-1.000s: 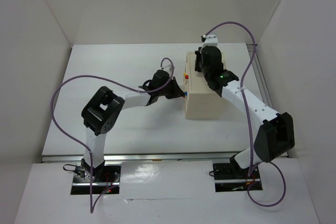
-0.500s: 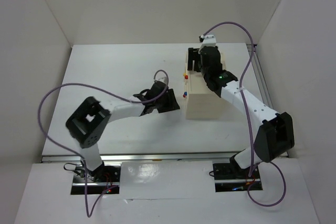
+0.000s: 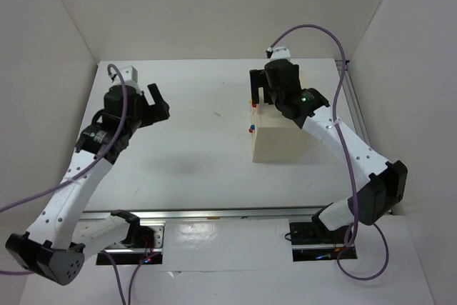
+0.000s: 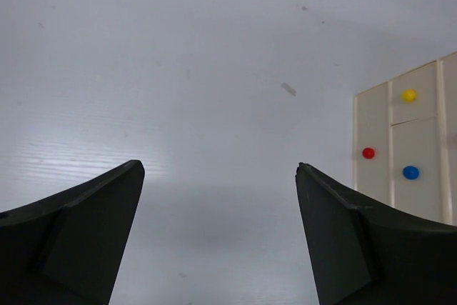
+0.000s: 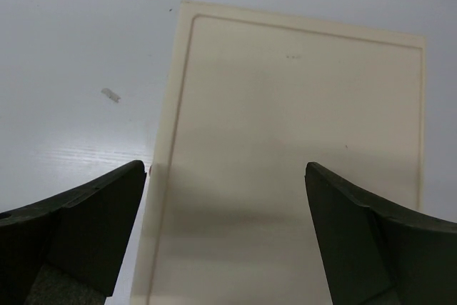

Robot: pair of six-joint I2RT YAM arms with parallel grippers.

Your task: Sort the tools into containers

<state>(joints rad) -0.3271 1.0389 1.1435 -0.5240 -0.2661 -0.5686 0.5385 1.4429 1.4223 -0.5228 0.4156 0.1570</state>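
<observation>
The containers are the shut drawers of a beige box (image 3: 282, 141), whose front faces left with a red knob (image 3: 251, 104) and a blue knob (image 3: 250, 129). In the left wrist view the box (image 4: 418, 198) shows yellow (image 4: 408, 95), red (image 4: 368, 153) and blue (image 4: 410, 172) knobs. No tools are in view. My left gripper (image 3: 148, 105) hangs open over the bare table far to the left of the box, holding nothing (image 4: 218, 169). My right gripper (image 3: 261, 89) stands open above the box's far left top edge (image 5: 285, 162), with nothing between its fingers (image 5: 225, 169).
White walls close in the table (image 3: 193, 155) at the left, back and right. A small scuff mark (image 4: 288, 88) lies on the table between the left gripper and the box. The arm bases sit at the near edge.
Both grippers have gone from shut to open. The left arm has swung away from the box's front, back and to the left. The right gripper has shifted a little over the box.
</observation>
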